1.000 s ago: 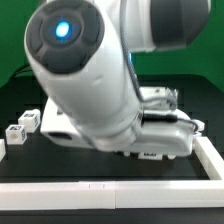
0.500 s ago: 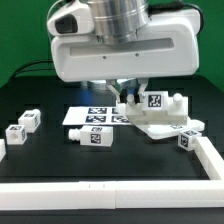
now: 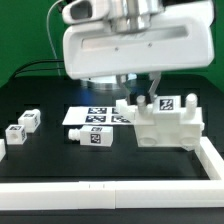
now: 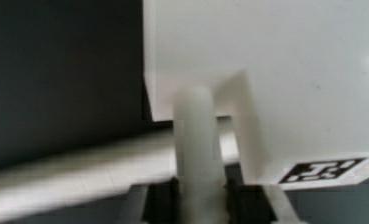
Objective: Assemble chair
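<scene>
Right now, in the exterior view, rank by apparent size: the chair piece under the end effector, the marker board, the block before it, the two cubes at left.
1. chair piece
2. marker board
3. block
4. farther cube and nearer cube: look alike, unranked.

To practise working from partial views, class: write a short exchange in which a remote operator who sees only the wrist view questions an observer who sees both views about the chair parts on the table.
Operator: My wrist view shows a white peg against a tagged white block. What does that block belong to?
Observer: A joined chair piece, held in the gripper above the table.
Operator: Any loose parts around?
Observer: Three small tagged blocks: one in front of the marker board, and two further toward the exterior view's left.
</scene>
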Robot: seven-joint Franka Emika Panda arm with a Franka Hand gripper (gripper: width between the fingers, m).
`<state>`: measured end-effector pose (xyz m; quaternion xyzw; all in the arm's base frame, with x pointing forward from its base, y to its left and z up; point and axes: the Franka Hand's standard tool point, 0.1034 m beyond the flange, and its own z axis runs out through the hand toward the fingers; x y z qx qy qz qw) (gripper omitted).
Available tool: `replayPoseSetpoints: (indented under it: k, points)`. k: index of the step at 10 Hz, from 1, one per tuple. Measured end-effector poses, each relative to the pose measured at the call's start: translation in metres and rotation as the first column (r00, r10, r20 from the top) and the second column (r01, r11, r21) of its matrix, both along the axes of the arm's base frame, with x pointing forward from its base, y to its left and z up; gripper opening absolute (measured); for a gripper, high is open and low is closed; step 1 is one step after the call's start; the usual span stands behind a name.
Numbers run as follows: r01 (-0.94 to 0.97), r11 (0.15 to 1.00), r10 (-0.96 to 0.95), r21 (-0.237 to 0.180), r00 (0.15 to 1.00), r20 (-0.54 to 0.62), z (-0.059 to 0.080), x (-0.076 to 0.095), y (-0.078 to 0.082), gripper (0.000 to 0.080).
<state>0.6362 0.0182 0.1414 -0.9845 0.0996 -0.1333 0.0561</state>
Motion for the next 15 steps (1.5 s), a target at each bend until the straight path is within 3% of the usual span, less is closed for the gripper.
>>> replayPoseSetpoints:
  k: [1, 2, 5, 8, 10, 13, 15]
  points:
    - [-0.03, 0.999, 0.035, -0.043, 0.993, 0.114, 0.003, 0.004, -0.006, 0.0117]
    - [-0.009, 0.997, 0.026, -0.077, 0.975, 0.219, -0.005, -0.008, -0.006, 0.0117]
    - [0.0, 0.994, 0.032, -0.106, 0.952, 0.306, -0.012, -0.011, -0.005, 0.0117]
    - [-0.032, 0.992, 0.08, -0.126, 0.914, 0.397, -0.009, -0.006, 0.026, 0.0117]
    - [-0.046, 0.991, 0.089, -0.128, 0.928, 0.361, -0.018, -0.009, 0.026, 0.0118]
    - [-0.048, 0.991, 0.091, -0.129, 0.93, 0.357, -0.021, -0.01, 0.026, 0.0118]
    - [-0.054, 0.989, 0.099, -0.135, 0.929, 0.356, -0.032, -0.008, 0.028, 0.0118]
